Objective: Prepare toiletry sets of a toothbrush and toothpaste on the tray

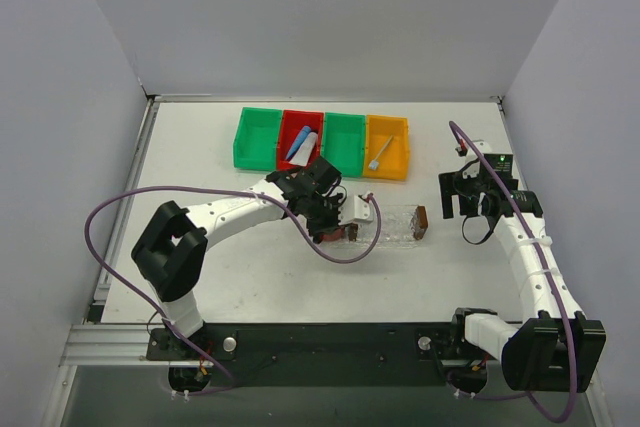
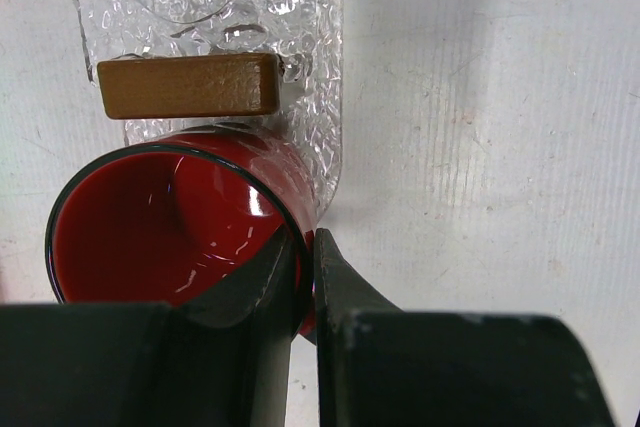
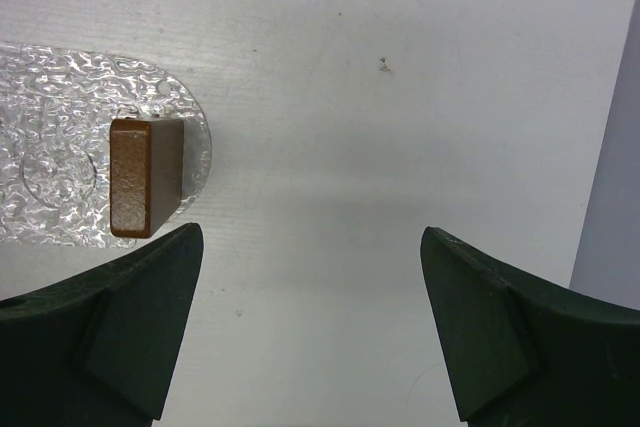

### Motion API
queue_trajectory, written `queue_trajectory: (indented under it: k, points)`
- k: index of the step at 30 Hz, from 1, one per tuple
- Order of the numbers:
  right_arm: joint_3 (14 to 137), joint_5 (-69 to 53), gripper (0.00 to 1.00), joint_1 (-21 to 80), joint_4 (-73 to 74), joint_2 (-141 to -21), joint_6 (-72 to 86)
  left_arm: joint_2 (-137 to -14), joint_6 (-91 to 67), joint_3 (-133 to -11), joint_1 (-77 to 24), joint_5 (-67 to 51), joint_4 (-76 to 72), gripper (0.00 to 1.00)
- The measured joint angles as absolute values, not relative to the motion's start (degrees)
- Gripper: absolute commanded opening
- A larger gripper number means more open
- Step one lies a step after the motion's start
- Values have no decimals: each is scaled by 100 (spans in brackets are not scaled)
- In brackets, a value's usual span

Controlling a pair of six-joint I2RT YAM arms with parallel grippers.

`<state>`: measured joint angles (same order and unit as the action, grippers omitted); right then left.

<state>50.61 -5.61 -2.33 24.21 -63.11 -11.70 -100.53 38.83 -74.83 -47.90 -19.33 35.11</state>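
**Left gripper** [image 2: 305, 267]: clenched on the wall of the red cup [image 2: 150, 237], with 1 finger inside the rim and 1 outside. A rim pinch suits a cup too wide to span. Judged purpose: to shift the cup, which belongs to no set and takes up tray space. The cup is at the left end of the tray [image 1: 395, 222], just beside the left wooden block [image 2: 185, 85]. Cannot tell whether it rests on the plastic or hangs just above it.

**Right gripper** [image 3: 310, 327]: released, jaws wide apart, nothing between them. It hovers over the table [image 3: 400, 97], just right of the right wooden block [image 3: 145, 177]. It is probably parked there to keep out of the other arm's way.

**Task items**, none on the tray yet:
- toothbrush [image 1: 381, 154]: slim, white, lying diagonally in the orange bin [image 1: 388, 173] at the right end of the far bin row.
- toothpaste [image 1: 301, 145]: 2 small tubes, 1 bright blue and 1 white, side by side in the red bin [image 1: 290, 119], 2nd from the left.

**Tray**: clear plastic with a bubbly texture and a brown block at each short end. It lies mid-table between the 2 arms, near of the bins.
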Motion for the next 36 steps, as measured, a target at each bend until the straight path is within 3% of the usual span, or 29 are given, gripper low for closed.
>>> queue_trajectory:
  k: [21,28,36]
  points:
    - [5061,-585,85,-261,2423,-6311,-1170,-10217,3972,-7577,-4753,-2040,3601,0]
    - [5061,-587,85,-261,2423,-6311,-1170,-10219,3972,-7579,-4753,-2036,3601,15]
    - [5061,-587,85,-261,2423,-6311,-1170,-10217,3970,-7579,-4753,-2010,3599,23]
